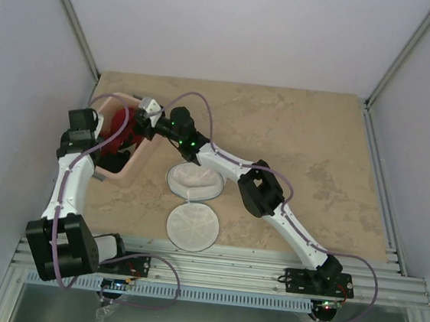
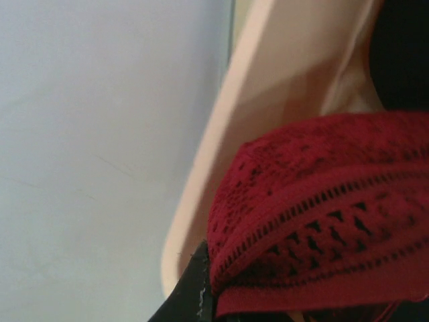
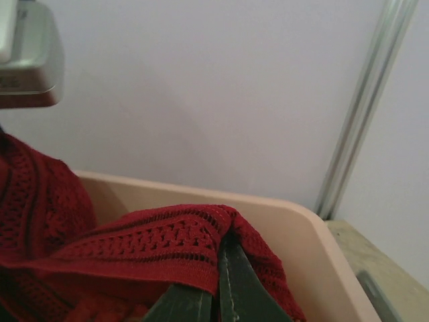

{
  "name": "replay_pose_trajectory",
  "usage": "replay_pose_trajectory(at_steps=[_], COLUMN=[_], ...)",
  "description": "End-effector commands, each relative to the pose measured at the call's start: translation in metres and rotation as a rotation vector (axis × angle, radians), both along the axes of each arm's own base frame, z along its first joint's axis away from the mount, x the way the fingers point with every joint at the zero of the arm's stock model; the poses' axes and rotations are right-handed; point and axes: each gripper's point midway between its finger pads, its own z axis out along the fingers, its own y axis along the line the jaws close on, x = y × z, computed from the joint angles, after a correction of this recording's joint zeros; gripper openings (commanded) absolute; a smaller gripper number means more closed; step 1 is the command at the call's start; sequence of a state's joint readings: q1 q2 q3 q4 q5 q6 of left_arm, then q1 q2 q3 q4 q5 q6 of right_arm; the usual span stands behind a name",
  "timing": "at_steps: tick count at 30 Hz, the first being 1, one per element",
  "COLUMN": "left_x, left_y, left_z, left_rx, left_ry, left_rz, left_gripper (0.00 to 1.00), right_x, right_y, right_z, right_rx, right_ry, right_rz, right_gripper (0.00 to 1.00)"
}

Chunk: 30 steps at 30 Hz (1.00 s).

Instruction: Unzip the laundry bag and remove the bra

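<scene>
The red lace bra (image 1: 125, 138) lies in the pink bin (image 1: 132, 169) at the left of the table. My left gripper (image 1: 111, 148) reaches into the bin from the left. In the left wrist view only one dark finger (image 2: 194, 288) shows, at the bottom of the frame, with the bra (image 2: 322, 215) coming out from its inner edge. My right gripper (image 1: 139, 122) reaches in from the right; its fingers (image 3: 234, 288) are closed together with the bra's band (image 3: 147, 248) pinched over their tips. The white mesh laundry bag (image 1: 194, 180) stands open, its round lid (image 1: 192, 226) flat in front.
The pink bin's wall (image 2: 281, 80) rises close beside my left gripper, and its rim (image 3: 288, 221) stands just behind my right fingers. A dark item (image 2: 402, 54) lies deeper in the bin. White enclosure walls and a metal post (image 3: 362, 100) stand behind.
</scene>
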<state>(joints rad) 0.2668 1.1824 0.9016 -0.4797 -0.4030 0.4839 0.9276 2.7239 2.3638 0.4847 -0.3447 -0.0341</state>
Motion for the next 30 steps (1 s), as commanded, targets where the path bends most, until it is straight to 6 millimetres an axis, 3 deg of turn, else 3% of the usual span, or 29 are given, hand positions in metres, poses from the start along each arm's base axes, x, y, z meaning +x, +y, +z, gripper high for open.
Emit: replay_pose_trajectory(at_steps=[1, 7, 14, 15, 19, 22, 26, 30], left_x=[0.002, -0.005, -0.032, -0.035, -0.050, -0.052, -0.032, 0.013], left_y=[0.000, -0.043, -0.064, -0.070, -0.098, -0.109, -0.106, -0.099], left_z=[-0.014, -0.022, -0.039, -0.038, -0.022, -0.003, 0.025, 0.053], left_rx=[-0.013, -0.174, -0.189, -0.209, -0.300, -0.313, -0.300, -0.408], left_ry=[0.052, 0.143, 0.280, 0.290, 0.343, 0.342, 0.231, 0.078], left_rz=[-0.008, -0.223, -0.351, -0.380, -0.525, -0.605, -0.576, -0.432], left_gripper=[0.00, 0.00, 0.16, 0.24, 0.71, 0.92, 0.98, 0.88], right_x=[0.019, 0.021, 0.025, 0.026, 0.026, 0.026, 0.026, 0.024], right_y=[-0.010, -0.011, -0.011, -0.011, -0.011, -0.012, -0.012, -0.012], right_z=[-0.013, -0.012, -0.022, -0.023, -0.027, -0.026, -0.027, -0.029], right_rx=[-0.044, -0.047, -0.057, -0.060, -0.070, -0.069, -0.075, -0.084], right_ry=[-0.015, -0.039, -0.030, -0.029, -0.027, -0.032, -0.031, -0.026], right_rz=[-0.046, -0.052, -0.064, -0.063, -0.068, -0.068, -0.065, -0.061], right_gripper=[0.01, 0.00, 0.00, 0.01, 0.01, 0.01, 0.00, 0.01])
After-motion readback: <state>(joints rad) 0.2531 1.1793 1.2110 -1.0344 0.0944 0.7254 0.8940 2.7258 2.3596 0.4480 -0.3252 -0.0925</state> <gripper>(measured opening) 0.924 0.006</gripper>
